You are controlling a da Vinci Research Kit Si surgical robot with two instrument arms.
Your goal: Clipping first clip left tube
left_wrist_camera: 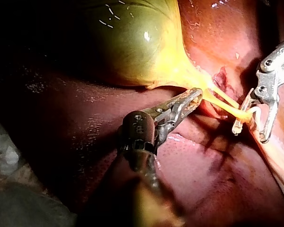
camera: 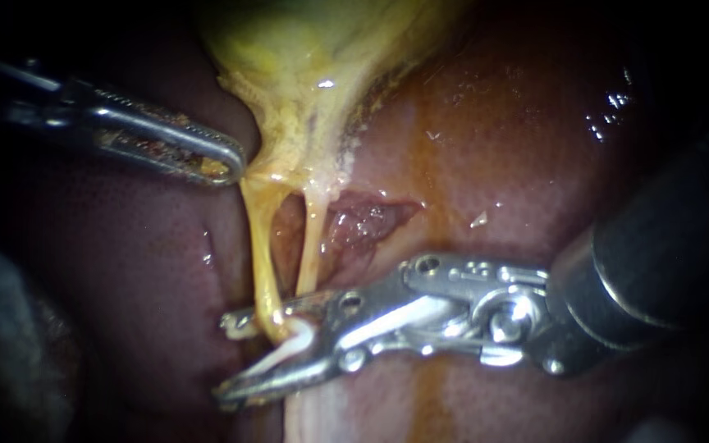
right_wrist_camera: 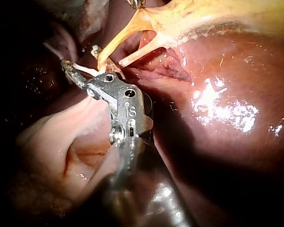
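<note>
**Clip time for the left tube**

Right instrument (camera: 225,359) jaws are apart, with the left tube (camera: 261,254) and a white clip (camera: 291,349) between them. Left instrument (camera: 225,164) jaws are clamped on the gallbladder (camera: 305,57). Squeeze slowly, straight across, missing the right tube (camera: 312,238) beside them.

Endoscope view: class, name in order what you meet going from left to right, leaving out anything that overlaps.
The left instrument, jaws shut on the gallbladder → left tube → right tube → raw patch on the liver.
</note>
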